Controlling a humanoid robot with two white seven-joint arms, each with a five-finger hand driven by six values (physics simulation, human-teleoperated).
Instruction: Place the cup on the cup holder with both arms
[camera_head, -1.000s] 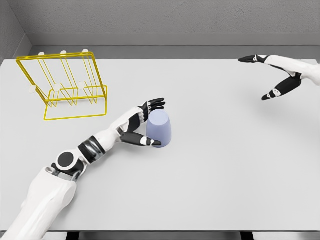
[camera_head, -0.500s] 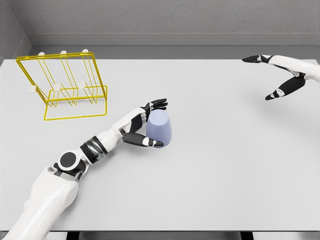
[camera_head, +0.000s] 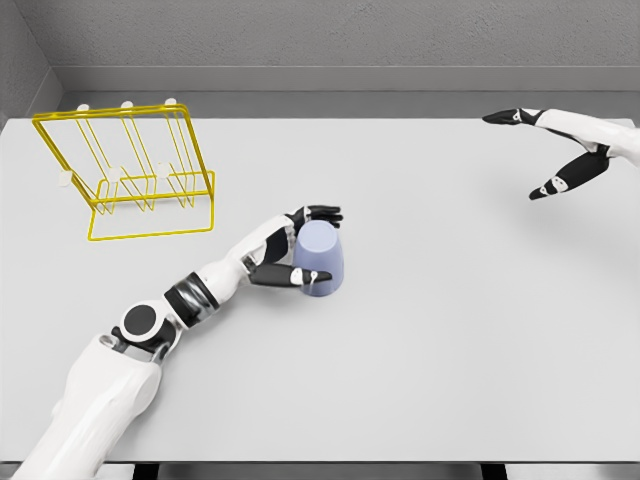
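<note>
A pale lavender cup stands upside down near the middle of the grey table. My left hand wraps it from the left, with fingers over its top edge and the thumb across its lower front. The yellow wire cup holder with white-tipped pegs stands at the far left of the table, well away from the cup. My right hand hovers at the far right, fingers spread, holding nothing.
The table ends at a front edge near the bottom of the view. A grey wall runs along its back and left sides.
The fingers and thumb of my left hand have closed in around the cup, which shifted slightly. My right hand has barely moved.
</note>
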